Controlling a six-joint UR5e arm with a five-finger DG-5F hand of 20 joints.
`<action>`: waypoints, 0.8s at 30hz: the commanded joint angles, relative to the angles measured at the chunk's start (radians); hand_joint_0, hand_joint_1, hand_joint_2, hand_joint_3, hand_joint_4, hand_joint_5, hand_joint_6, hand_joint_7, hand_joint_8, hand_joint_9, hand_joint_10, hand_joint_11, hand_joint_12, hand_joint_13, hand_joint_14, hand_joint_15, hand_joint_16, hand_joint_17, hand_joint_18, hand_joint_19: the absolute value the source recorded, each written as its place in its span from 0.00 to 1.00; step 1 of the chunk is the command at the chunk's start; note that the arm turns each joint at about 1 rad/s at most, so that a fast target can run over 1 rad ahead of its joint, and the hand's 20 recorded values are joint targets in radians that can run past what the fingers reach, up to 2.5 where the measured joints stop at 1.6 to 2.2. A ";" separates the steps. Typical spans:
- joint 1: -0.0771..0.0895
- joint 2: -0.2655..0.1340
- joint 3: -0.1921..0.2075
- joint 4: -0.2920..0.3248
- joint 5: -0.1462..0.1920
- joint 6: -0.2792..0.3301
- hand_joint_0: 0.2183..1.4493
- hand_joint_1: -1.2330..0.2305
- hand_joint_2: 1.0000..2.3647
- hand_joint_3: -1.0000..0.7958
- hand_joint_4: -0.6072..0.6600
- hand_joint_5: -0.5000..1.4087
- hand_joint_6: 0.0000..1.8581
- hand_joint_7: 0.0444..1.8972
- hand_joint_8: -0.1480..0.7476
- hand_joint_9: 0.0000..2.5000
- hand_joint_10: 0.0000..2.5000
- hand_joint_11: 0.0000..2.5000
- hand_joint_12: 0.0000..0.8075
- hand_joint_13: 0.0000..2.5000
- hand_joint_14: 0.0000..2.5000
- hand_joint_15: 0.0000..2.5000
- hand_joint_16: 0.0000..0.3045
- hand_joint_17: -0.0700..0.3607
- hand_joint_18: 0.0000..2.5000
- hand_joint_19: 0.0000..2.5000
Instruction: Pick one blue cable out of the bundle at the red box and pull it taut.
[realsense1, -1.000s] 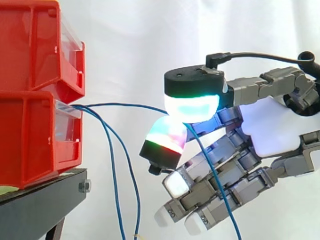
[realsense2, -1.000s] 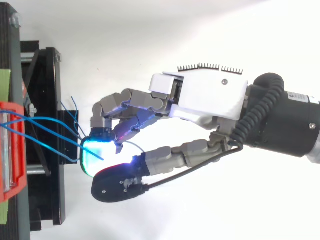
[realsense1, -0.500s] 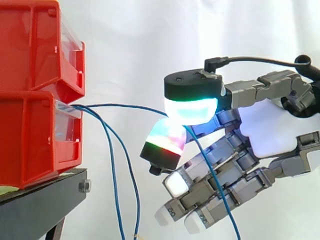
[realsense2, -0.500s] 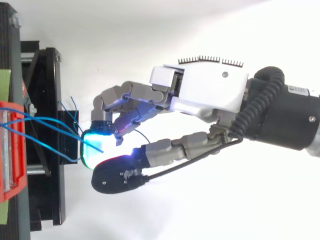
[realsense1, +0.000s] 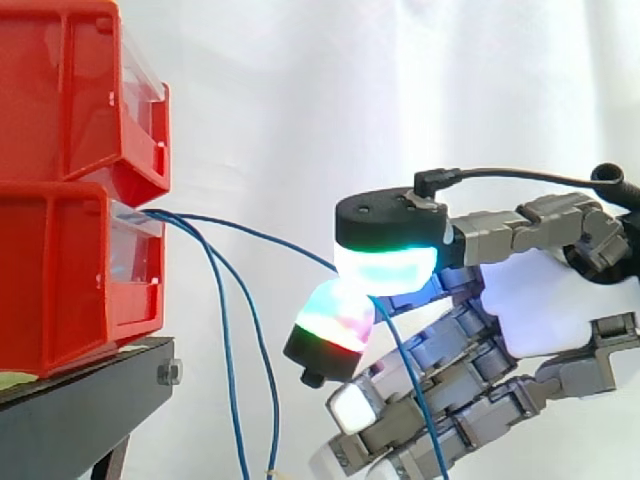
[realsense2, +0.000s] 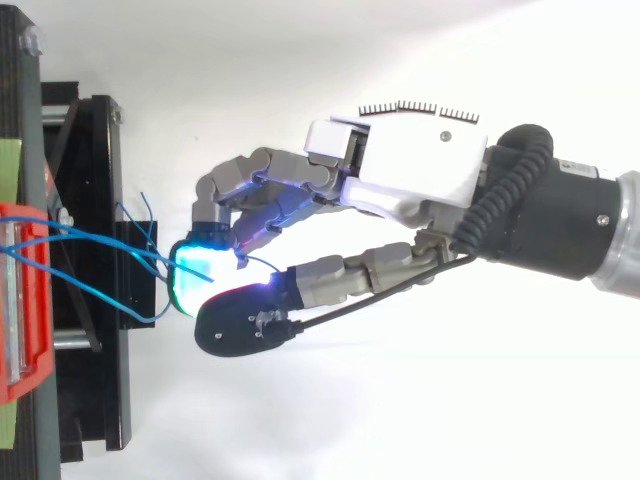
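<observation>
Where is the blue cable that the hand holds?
In the side view, the blue cable slopes down from the lower red bin at left to the hand, pinched between its pads.

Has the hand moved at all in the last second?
Yes. In the side view the hand has sunk lower against the red bins and edged slightly away from them, pinching the blue cable.

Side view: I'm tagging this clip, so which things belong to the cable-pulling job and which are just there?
Job in hand:
hand, pinching one blue cable
loose blue cables hanging beside it
lower red box they come from

Just there:
upper red bin
black stand
white curtain
</observation>
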 joint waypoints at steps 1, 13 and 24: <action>-0.001 0.000 -0.018 0.098 0.001 -0.005 0.28 0.34 0.02 0.59 0.49 0.19 0.45 0.56 0.44 0.28 0.01 0.26 0.48 0.09 0.00 0.02 0.18 0.45 0.12 0.07; -0.001 0.000 -0.020 0.055 -0.019 -0.002 0.29 0.34 0.02 0.59 0.49 0.19 0.45 0.56 0.45 0.28 0.00 0.27 0.48 0.09 0.00 0.02 0.18 0.45 0.12 0.07; -0.016 0.037 -0.108 0.026 -0.079 0.033 0.28 0.36 0.02 0.60 0.50 0.19 0.45 0.58 0.45 0.29 0.01 0.26 0.48 0.09 0.00 0.02 0.18 0.45 0.12 0.07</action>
